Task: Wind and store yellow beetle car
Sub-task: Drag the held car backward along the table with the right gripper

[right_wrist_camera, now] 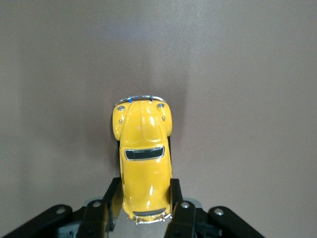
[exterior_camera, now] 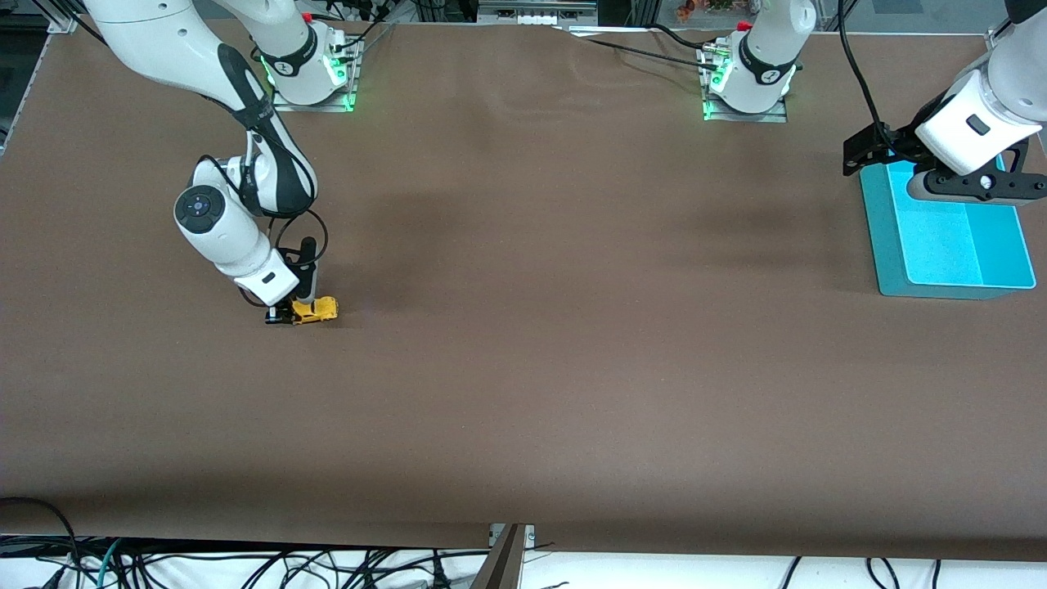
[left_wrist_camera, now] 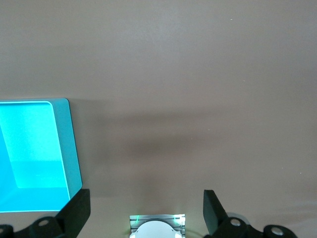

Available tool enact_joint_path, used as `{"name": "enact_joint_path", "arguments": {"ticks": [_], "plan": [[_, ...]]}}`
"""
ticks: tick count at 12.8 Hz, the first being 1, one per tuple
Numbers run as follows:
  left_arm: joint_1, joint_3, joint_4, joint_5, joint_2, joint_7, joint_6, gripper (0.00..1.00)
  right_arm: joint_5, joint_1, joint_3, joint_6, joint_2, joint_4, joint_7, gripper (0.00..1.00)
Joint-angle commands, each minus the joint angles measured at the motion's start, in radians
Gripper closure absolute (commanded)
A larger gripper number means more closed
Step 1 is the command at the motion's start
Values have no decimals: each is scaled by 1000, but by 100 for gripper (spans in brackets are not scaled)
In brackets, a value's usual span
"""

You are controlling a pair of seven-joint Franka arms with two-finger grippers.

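Low on table, right tool (right_wrist_camera: pixel 146 201) clamping yellow beetle car (right_wrist_camera: pixel 143 161).

Yellow beetle car (right_wrist_camera: pixel 144 166): bright glossy yellow body, dark windows (right_wrist_camera: pixel 143 154) with silver trim, chrome bumper (right_wrist_camera: pixel 139 98), tiny blue speck on bumper. Right gripper (exterior_camera: pixel 282 315) at car's rear: black fingers (right_wrist_camera: pixel 100 214), white arm housing above. Table (exterior_camera: pixel 523 393): plain matte brown, no pattern. Tray (exterior_camera: pixel 949 237), well apart from car toward left arm's end of table: turquoise, two tones, brighter inner panel, darker teal rim. Left gripper (exterior_camera: pixel 973 184) over tray: black, white housing. Green lights glow at both arm bases.
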Motion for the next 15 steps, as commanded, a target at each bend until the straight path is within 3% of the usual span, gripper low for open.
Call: {"name": "enact_joint_path", "arguments": {"ticks": [1, 15], "plan": [[8, -2, 14, 4, -7, 6, -13, 0, 2, -17, 3, 3, -2, -10, -4, 71], [8, -8, 9, 9, -5, 3, -1, 0, -4, -425, 4, 17, 67, 42, -309, 68]]}}
